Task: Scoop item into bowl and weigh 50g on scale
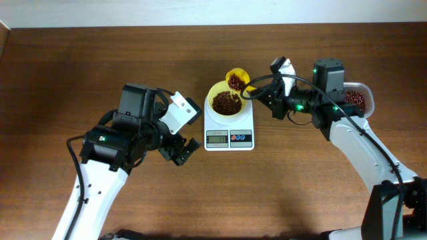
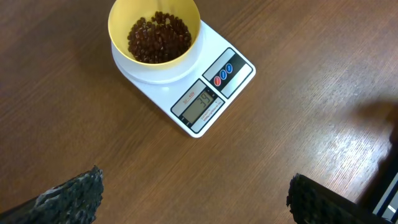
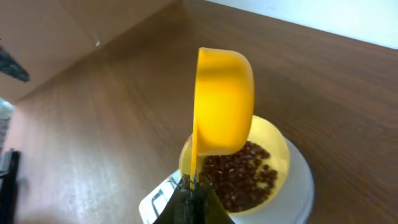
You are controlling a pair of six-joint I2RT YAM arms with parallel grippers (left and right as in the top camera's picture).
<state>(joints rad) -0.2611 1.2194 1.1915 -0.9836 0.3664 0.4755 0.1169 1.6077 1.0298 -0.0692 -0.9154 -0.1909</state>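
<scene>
Overhead, right fingers [image 1: 263,95] pinch the tilted scoop [image 1: 237,80] above the bowl [image 1: 211,94]; left fingers [image 1: 184,152] hover spread, empty

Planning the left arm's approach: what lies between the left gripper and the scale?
Nothing but bare table between the left gripper and the scale; the left wrist view shows it.

Even, bright lighting. Glare streaks the table [image 2: 339,146] at right of my left wrist view; my fingertips [image 2: 71,199] there blur.
</scene>
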